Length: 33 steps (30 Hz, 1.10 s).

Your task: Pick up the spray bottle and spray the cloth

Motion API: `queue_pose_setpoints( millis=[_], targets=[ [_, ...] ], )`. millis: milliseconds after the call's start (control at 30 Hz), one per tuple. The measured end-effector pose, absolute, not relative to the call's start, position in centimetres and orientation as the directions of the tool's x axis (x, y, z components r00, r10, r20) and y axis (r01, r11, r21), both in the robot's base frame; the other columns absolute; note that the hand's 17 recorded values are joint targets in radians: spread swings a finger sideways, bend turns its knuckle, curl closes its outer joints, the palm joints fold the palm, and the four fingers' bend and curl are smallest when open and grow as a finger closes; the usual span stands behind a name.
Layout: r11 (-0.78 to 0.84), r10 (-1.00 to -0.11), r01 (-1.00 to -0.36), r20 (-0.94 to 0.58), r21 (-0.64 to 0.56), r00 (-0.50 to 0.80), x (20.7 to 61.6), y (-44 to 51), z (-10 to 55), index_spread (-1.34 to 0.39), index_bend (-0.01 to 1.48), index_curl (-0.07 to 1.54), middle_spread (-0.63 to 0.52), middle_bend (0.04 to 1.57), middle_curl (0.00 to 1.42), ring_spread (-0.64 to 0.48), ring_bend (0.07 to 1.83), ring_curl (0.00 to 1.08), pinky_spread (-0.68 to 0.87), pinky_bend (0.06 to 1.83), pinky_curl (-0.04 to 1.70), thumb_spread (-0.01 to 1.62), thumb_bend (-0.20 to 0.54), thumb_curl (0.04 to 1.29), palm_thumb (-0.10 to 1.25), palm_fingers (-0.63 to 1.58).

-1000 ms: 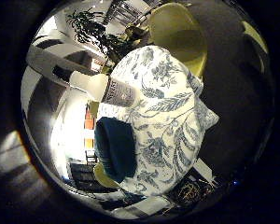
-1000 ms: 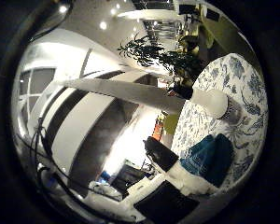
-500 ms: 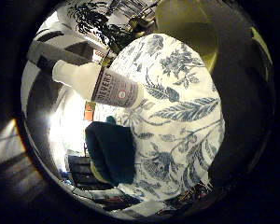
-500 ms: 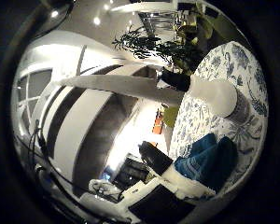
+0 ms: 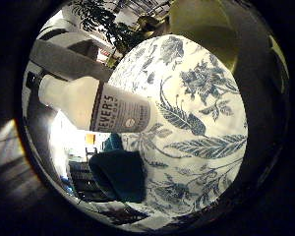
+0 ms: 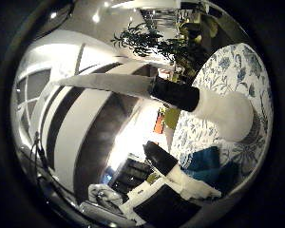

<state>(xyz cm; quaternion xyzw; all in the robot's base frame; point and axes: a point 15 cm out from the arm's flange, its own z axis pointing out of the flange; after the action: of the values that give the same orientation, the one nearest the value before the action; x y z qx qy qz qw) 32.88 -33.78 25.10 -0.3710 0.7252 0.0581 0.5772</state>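
Obstacles on floral tablecloth [image 5: 206,123]: spray bottle [image 5: 103,105], left of centre; teal cloth [image 5: 119,173], lower centre. Right half of tablecloth is left unobstructed.

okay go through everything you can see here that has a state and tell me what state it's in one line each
spray bottle: standing on the floral tablecloth, close to the palm, not lifted.
spray head: black collar on.
cloth: teal, bunched up on the tablecloth beside the bottle.
hand: one of its fingers reaches in beside the cloth; open or shut cannot be told.
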Motion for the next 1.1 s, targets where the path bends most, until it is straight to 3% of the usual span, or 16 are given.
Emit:
queue_pose_setpoints(
  millis=[867, 1100],
  targets=[
    [0.642, -0.495, -0.688, -0.868, -0.340, -0.033, 36.7, -30.1, 24.7, -0.12, 0.15, 0.27, 0.14, 0.31, 0.36, 0.20, 0.39, 0.26, 0.34, 0.41, 0.29, 1.01, -0.025, 0.32, 0.59, 0.15],
    [0.619, -0.536, -0.700, -0.843, -0.357, -0.044, 38.1, -29.6, 24.3, -0.12, 0.16, 0.28, 0.12, 0.31, 0.36, 0.20, 0.38, 0.26, 0.34, 0.39, 0.29, 1.00, -0.024, 0.32, 0.60, 0.17]
  ],
)
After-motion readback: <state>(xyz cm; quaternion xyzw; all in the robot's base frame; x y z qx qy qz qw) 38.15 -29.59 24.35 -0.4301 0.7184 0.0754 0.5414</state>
